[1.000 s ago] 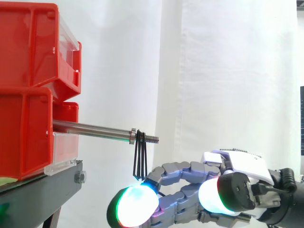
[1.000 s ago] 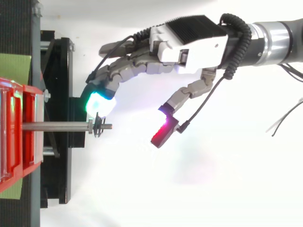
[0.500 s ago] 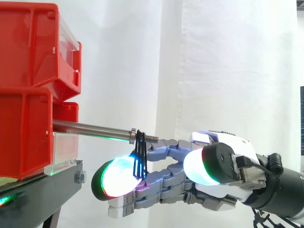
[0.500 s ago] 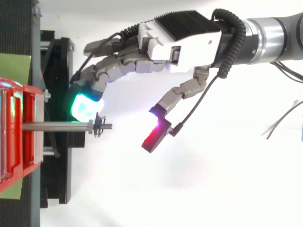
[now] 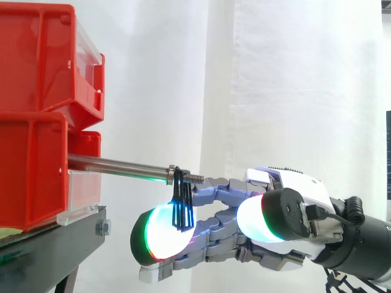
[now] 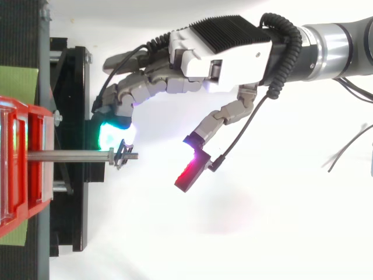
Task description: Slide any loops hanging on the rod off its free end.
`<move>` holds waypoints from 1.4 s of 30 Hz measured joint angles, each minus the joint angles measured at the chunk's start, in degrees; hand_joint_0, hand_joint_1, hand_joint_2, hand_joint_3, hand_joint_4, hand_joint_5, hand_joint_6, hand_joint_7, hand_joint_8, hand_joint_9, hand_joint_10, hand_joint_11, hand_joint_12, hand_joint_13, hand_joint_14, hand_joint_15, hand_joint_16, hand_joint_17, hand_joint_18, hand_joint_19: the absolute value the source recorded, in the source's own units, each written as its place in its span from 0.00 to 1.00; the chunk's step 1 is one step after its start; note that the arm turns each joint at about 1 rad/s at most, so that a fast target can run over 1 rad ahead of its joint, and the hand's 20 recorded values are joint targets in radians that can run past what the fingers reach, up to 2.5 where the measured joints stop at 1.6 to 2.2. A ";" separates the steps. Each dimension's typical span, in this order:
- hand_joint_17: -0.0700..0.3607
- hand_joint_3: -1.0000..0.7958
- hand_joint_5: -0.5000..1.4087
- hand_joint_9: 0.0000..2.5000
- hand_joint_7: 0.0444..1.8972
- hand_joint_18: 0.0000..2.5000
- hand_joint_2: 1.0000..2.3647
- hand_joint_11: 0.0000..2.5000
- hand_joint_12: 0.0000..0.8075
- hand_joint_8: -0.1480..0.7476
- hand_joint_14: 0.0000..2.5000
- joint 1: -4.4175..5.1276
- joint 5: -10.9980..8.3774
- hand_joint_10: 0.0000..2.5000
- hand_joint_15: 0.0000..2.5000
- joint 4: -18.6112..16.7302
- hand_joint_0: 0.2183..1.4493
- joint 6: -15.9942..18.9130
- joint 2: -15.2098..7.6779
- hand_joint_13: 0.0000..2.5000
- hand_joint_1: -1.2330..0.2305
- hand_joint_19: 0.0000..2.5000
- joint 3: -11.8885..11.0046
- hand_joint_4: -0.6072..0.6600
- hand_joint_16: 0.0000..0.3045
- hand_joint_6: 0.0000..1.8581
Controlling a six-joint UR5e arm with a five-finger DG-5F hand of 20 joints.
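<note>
The sliding-off step is under way: the bundle of thin black loops (image 5: 181, 204) is hanging on the threaded tip (image 5: 194, 178) of the long steel rod (image 5: 116, 165), just past the small metal collar (image 5: 171, 174) and so very near the free end. The robot hand (image 6: 227, 49) is reaching in from the right below the rod with its fingers loosely bent and spread, pinching nothing. One glowing green-white fingertip (image 5: 162, 235) is sitting right behind the hanging loops and seems to be touching them, while the thumb with its red pad (image 6: 187, 175) is standing well apart. The next move, as I judge it, calls for that fingertip to hook or press the loops and carry them outward along the thread. The pull needs to follow the rod's line so the thread does not snag them. The rod is sticking out level from the lower of the stacked red plastic bins: an upper one (image 5: 36, 55) and a lower one (image 5: 30, 171) with a clear front panel (image 5: 82, 201). The lower one is resting on the black worktop (image 5: 49, 250), with the upper one on top of it. What they are holding cannot be made out.
</note>
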State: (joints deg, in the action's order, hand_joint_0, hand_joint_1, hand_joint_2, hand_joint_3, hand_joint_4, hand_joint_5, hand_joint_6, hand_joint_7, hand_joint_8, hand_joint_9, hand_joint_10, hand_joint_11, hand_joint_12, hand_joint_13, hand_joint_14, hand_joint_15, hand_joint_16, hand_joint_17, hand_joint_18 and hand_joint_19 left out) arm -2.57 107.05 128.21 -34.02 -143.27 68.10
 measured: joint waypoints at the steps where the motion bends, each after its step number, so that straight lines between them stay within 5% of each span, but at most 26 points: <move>1: 0.30 0.30 0.19 0.25 0.52 0.14 0.00 0.00 0.33 0.48 0.00 0.00 0.00 0.00 0.01 -0.02 0.28 0.00 0.00 0.23 0.42 0.03 0.00 0.73 0.08 0.27; 42: 0.30 0.31 0.19 0.25 0.49 0.15 0.00 0.00 0.34 0.48 0.00 -0.80 2.88 0.00 0.02 -7.41 0.28 3.34 -4.71 0.23 0.43 0.04 -3.66 0.73 0.09 0.27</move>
State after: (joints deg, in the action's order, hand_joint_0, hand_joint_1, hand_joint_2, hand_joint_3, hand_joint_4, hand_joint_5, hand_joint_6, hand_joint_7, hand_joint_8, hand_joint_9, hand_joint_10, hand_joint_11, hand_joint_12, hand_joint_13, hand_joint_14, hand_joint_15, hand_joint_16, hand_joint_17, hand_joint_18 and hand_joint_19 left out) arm -3.37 109.93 120.80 -30.68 -147.97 64.44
